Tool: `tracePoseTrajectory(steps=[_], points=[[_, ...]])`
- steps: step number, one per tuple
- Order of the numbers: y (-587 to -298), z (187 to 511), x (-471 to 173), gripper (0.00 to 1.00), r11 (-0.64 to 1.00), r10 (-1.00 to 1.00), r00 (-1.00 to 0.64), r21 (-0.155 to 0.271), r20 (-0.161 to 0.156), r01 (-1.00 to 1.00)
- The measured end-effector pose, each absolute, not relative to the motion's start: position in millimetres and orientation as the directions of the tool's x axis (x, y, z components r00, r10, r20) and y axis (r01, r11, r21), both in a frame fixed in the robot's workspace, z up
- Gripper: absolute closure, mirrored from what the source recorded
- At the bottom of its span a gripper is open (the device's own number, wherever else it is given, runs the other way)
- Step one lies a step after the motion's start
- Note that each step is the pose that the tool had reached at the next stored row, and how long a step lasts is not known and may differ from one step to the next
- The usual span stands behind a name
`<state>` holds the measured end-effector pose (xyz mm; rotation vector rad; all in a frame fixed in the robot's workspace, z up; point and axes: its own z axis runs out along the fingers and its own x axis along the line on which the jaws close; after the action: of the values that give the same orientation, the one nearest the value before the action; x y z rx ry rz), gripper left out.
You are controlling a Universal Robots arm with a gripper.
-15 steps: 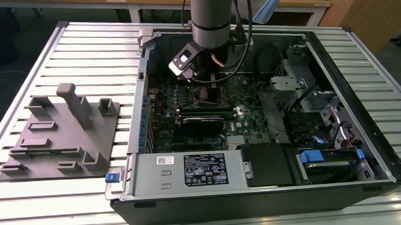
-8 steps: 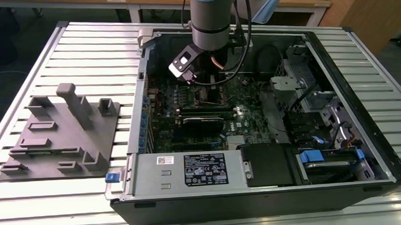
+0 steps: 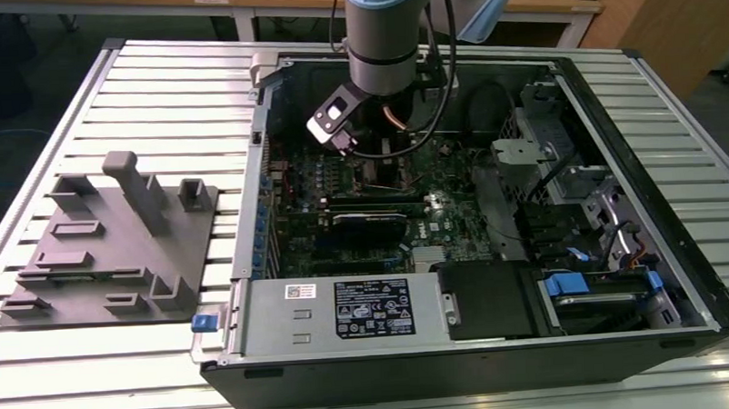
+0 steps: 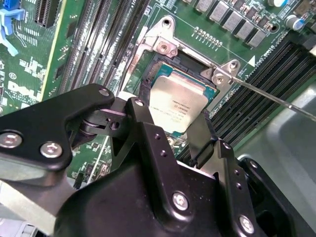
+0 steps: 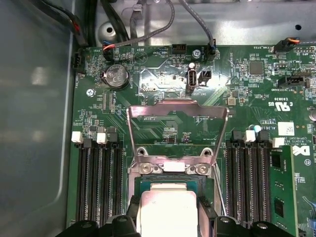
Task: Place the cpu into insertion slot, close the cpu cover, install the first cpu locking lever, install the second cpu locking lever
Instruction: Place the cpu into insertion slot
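Long black memory slots (image 5: 98,182) are seen flanking the jaws on both sides. A round coin cell (image 5: 115,75) is mounted beyond them. A grey fixture plate (image 3: 100,273) is laid on the slatted tabletop (image 3: 153,75), well apart from the jaws.

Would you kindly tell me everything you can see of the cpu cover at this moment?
The cpu cover is a thin silvery metal frame around a large square window, through which the green board shows. It stands swung open, tilted back from the insertion slot, hinged at two screws on the slot's rim. Its free edge has a raised middle tab. Nothing rests on it, and the cpu lies uncovered.
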<state>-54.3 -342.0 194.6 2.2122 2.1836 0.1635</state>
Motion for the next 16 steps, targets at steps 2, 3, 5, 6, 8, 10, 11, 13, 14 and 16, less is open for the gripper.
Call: tracePoseTrajectory(steps=[2, 3, 5, 6, 8, 10, 11, 13, 14, 16], points=[[-342.2, 194.4, -54.4, 0.46, -0.015, 0.998, 0.010, 0.094, 0.054, 0.995], [-342.2, 194.4, -54.5, 0.46, -0.015, 0.998, 0.010, 0.094, 0.054, 0.995], [-342.2, 194.4, -54.8, 0.46, -0.015, 0.998, 0.010, 0.094, 0.054, 0.995], [-342.2, 194.3, -54.8, 0.46, -0.015, 0.999, 0.010, 0.094, 0.053, 0.995], [-342.2, 194.2, -54.8, 0.46, -0.015, 0.999, 0.010, 0.094, 0.049, 0.995], [-342.3, 194.3, -54.8, 0.46, -0.015, 0.999, 0.010, 0.094, 0.046, 0.995], [-342.3, 194.4, -54.9, 0.46, -0.015, 0.999, 0.010, 0.094, 0.045, 0.995], [-342.2, 194.3, -54.8, 0.46, -0.015, 0.999, 0.010, 0.094, 0.045, 0.995], [-342.2, 194.2, -54.8, 0.46, -0.015, 0.999, 0.010, 0.094, 0.045, 0.995], [-342.2, 193.6, -54.8, 0.46, -0.015, 0.999, 0.010, 0.094, 0.046, 0.995]])
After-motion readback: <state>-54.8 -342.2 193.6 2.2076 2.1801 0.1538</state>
